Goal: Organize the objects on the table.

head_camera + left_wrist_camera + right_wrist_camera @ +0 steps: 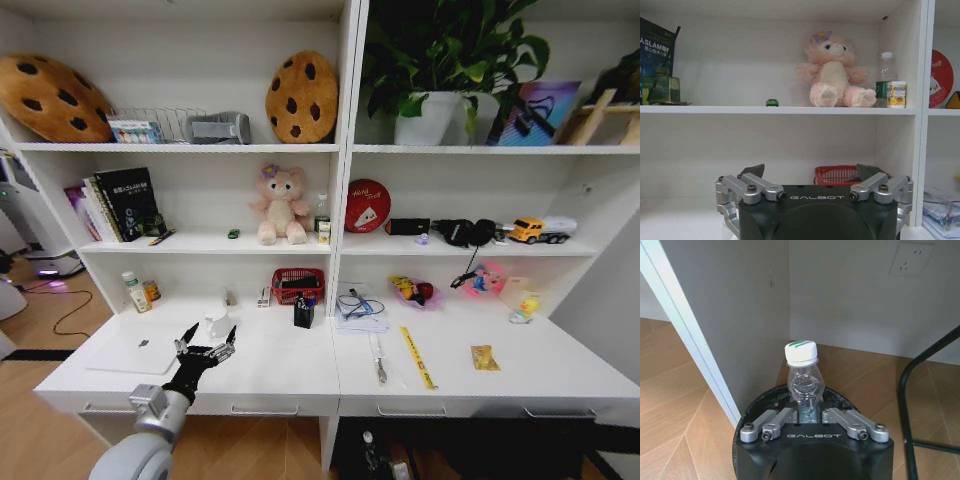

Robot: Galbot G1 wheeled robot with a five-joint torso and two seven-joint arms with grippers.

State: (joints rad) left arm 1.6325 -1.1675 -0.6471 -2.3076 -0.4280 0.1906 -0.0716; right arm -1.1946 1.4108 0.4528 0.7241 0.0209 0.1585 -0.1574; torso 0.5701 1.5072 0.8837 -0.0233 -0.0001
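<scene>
Over the near left part of the long white desk [290, 375] the left gripper [208, 340] hangs with its fingers spread and nothing between them, just right of the slim silver laptop [135, 353] lying flat there. Farther right on the desk lie the yellow ruler [417, 356] and a pen [379, 362], while the tiny green item [772, 102] sits on the shelf beside the pink plush bear [834, 70]. Down near the wooden floor, the right gripper [807, 412] is clamped on a small clear bottle [803, 372] with a white cap.

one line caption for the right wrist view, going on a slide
Right gripper shut on a clear plastic bottle with a white cap, held upright above a wooden floor beside a white panel.
</scene>
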